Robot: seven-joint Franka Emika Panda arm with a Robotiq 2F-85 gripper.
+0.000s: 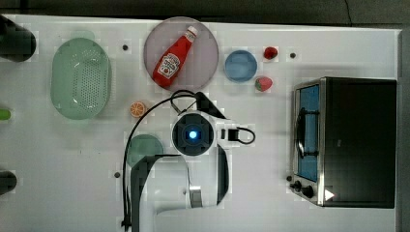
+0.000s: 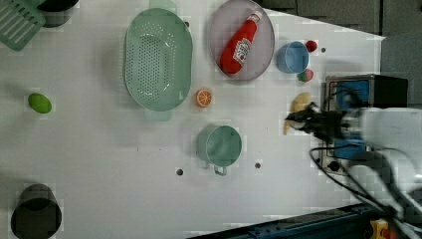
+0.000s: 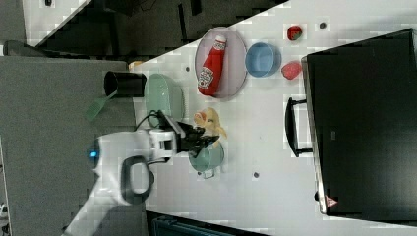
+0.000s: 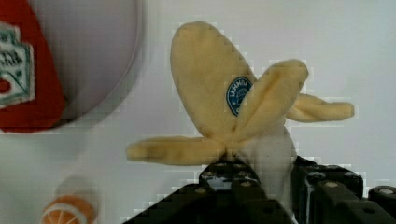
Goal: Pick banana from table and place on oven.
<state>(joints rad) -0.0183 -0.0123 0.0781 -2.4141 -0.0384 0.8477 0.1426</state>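
Wrist view shows the gripper (image 4: 261, 186) clamped on the banana (image 4: 219, 107), apparently airborne.

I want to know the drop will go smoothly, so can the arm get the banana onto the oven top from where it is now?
Probably yes. The gripper is shut on the banana, held above the table. The oven has a bare black top, and nothing stands between it and the arm in the right view.

The arm's hand (image 4: 261, 186) is clamped on the banana (image 4: 224, 107).
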